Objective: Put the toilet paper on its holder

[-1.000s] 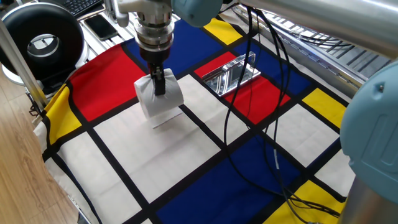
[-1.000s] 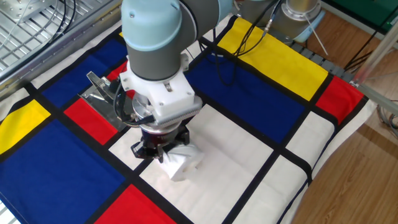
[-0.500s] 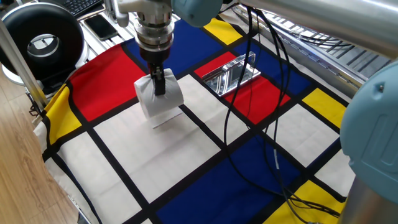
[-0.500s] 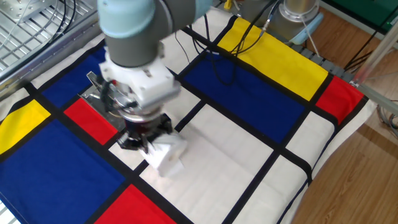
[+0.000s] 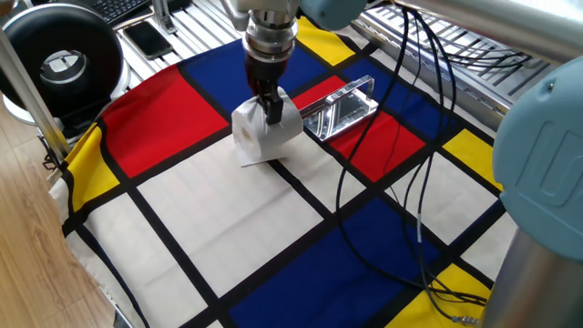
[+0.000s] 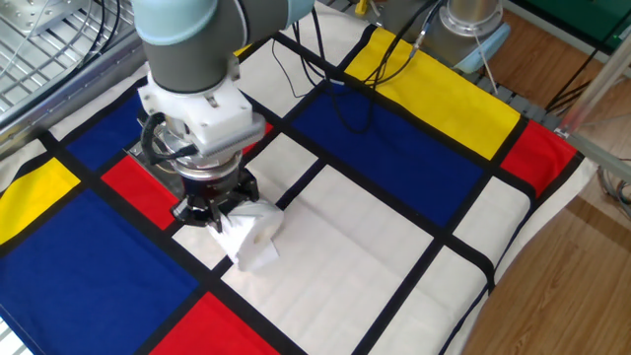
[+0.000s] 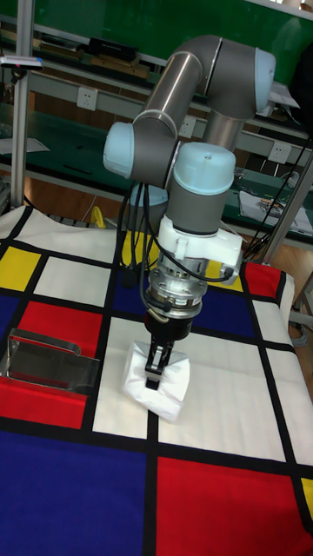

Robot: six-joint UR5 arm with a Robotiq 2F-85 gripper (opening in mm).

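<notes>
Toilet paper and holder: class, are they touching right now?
Apart. The tall fixed view shows cloth between the toilet paper and the holder.

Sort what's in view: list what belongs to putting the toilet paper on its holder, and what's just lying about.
Belongs to the job:
- toilet paper, pinched in the gripper
- holder, chrome, on the red patch

Just lying about:
- phone at the table edge
- black round device
- loose cables across the cloth
</notes>
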